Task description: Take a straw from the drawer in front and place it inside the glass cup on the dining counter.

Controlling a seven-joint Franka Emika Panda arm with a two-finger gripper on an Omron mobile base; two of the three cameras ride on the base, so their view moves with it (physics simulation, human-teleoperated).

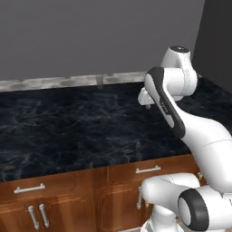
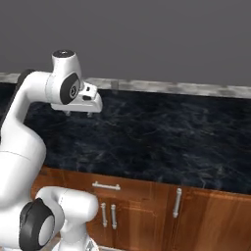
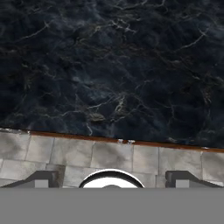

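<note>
- Gripper [image 2: 77, 113] poised above the dining counter [image 1: 77, 131], jaws spread wide, nothing between the fingertips [image 3: 41, 179].
- Black stone top with grey-blue veins stretching across both base views, reddish wood base below.
- Drawer [image 1: 147, 170] closed under the counter edge, silver bar handle horizontal on its front; seen in the right base view too [image 2: 106, 186].
- Cabinet doors [image 1: 36, 215] with vertical handles beneath.
- Straw and glass cup impossible to make out.
- Tiled floor [image 3: 57, 153] just beyond the counter edge in the hand view.
</note>
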